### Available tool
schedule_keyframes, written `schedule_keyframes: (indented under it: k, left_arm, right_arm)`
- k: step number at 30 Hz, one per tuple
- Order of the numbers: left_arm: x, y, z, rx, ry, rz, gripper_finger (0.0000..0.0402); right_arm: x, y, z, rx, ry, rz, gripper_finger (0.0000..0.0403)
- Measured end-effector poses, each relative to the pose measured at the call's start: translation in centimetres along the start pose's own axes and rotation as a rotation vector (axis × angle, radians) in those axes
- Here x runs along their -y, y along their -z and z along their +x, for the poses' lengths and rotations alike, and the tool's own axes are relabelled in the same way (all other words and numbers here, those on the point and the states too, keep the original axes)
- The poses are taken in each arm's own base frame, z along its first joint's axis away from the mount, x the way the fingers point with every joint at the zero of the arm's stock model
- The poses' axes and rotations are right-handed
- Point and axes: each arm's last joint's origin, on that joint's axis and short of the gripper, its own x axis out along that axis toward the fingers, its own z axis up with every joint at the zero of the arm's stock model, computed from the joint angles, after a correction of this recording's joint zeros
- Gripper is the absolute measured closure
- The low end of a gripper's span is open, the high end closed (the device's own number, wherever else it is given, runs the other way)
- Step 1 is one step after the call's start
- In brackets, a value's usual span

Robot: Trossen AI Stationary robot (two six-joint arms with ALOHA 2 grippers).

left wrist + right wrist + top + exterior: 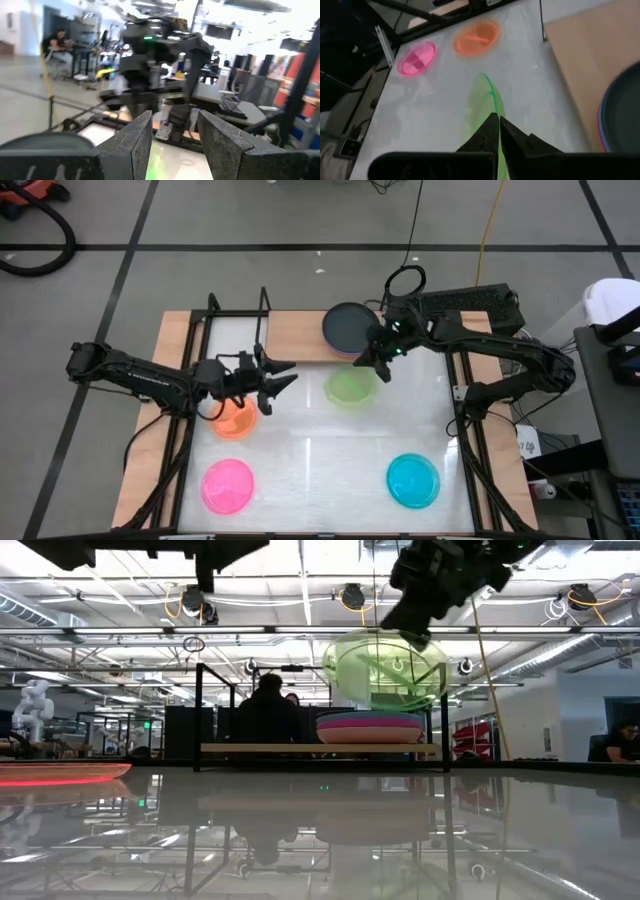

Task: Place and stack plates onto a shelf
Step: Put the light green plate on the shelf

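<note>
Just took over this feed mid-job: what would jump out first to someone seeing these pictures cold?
The right gripper is shut on the rim of the green plate, holding it in the air above the table, in front of the wooden shelf, where a stack of plates with a dark one on top already sits. The left gripper hangs open high above the table.

Left gripper agape, right gripper clamped.

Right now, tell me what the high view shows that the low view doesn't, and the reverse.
High view only: the cyan plate and the hot pink plate.
Low view only: people in the room behind the shelf.
Both: the right gripper shut on the green plate, and the stacked plates on the shelf.
</note>
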Motion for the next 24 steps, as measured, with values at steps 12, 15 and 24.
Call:
schedule_keyframes:
  k: [12,15,24]
  left_arm:
    - [1.4,-0.1,-0.4,0.015,0.064,0.06,0.0238]
    - [1.5,0.2,-0.5,-0.012,0.07,0.066,0.0238]
    - [1.5,0.6,-0.5,-0.05,0.066,0.049,0.0238]
  right_arm:
    - [2.8,-3.0,6.1,-0.108,-0.038,-0.037,0.0403]
    - [2.7,-2.2,6.9,-0.17,-0.027,-0.105,0.0403]
    - [-3.4,0.9,9.4,-0.409,-0.096,-0.33,0.0344]
